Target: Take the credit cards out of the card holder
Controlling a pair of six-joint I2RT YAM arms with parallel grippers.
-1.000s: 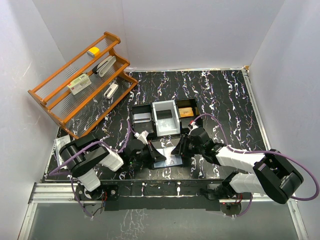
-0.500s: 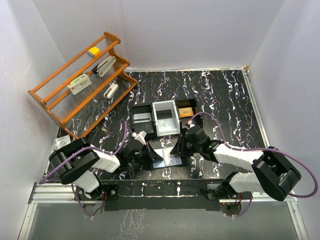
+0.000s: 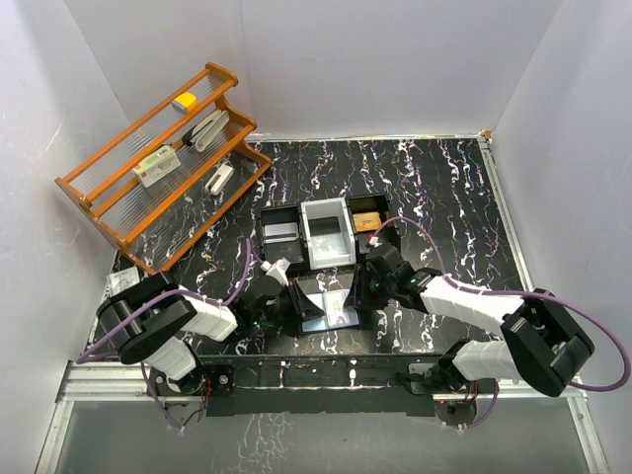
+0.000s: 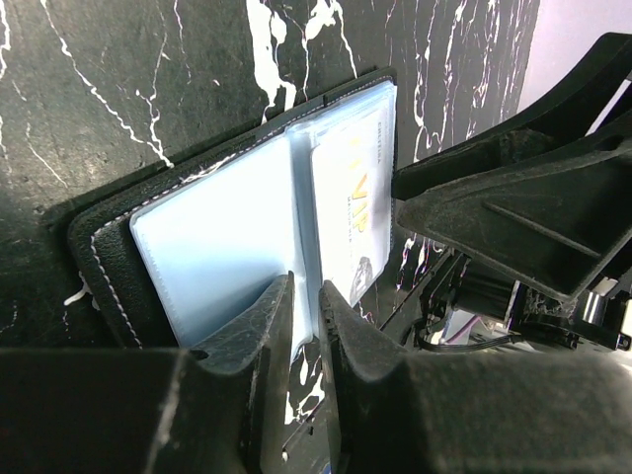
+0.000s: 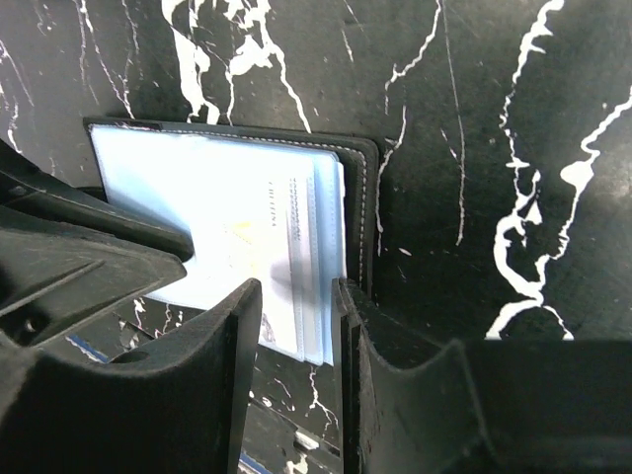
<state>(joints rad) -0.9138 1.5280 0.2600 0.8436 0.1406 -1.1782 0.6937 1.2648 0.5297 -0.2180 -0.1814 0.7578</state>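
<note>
The card holder (image 3: 331, 304) lies open on the marble table between my two grippers, black outside and pale blue inside (image 4: 217, 227). A white card with gold lettering (image 4: 351, 212) sits in its right clear pocket. My left gripper (image 4: 306, 286) hovers at the near edge of the fold. Its jaws stand a narrow slit apart, with the edge of a blue pocket showing in the gap. My right gripper (image 5: 299, 286) is open and straddles the edge of the card (image 5: 247, 237) and the pocket leaves (image 5: 321, 257). From above, the left gripper (image 3: 296, 306) and right gripper (image 3: 357, 288) flank the holder.
A black three-compartment tray (image 3: 283, 215) stands just behind the holder, with a grey-white box in its middle bay and a brown item (image 3: 367, 219) on the right. A wooden rack (image 3: 158, 163) with small items fills the back left. The near table edge lies just in front of both grippers.
The holder lies open as wide as before, with more of its pale inside showing. My left jaws have parted slightly. The right gripper has shifted a little toward the holder's right edge.
</note>
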